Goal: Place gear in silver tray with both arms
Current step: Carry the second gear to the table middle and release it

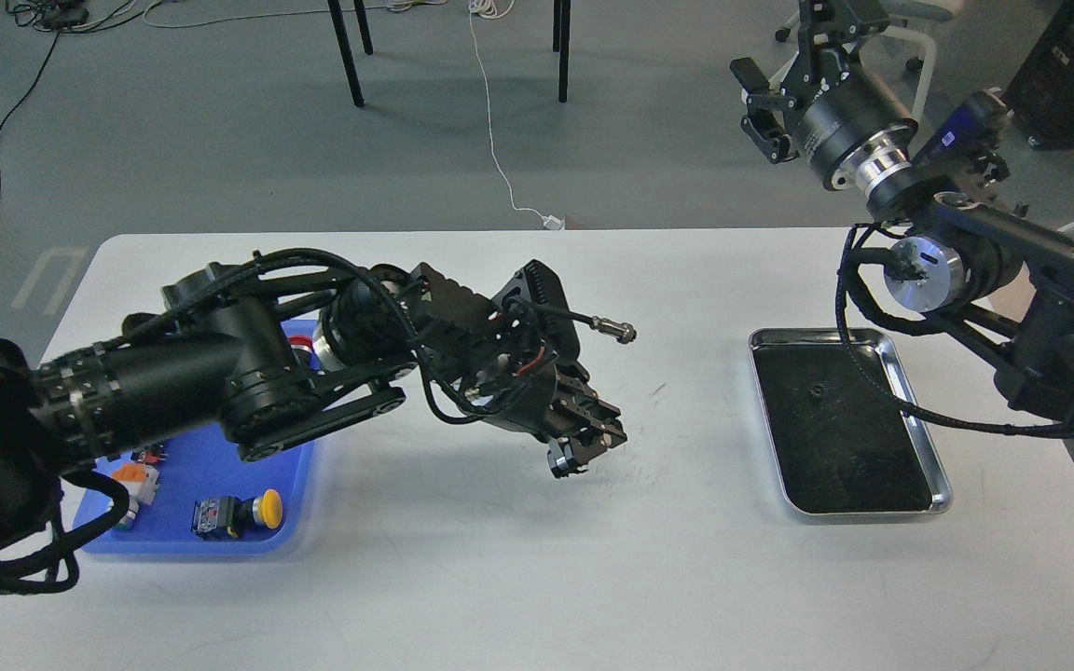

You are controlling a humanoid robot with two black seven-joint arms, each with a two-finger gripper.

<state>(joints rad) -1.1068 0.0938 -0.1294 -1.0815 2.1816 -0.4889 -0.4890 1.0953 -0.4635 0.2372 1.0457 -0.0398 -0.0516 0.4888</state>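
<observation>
Left gripper (584,447) at frame centre, hovering low over white table (500,559), fingers together. Right gripper (765,102) raised upper right, fingers apart. Silver tray (938,466) right of centre.

On the table (518,578), the silver tray (940,471) lies at three o'clock and a plastic tray (183,545) at nine. The left gripper (584,452) hangs between them; the right gripper (765,102) sits at one o'clock, beyond the table's far edge.
</observation>
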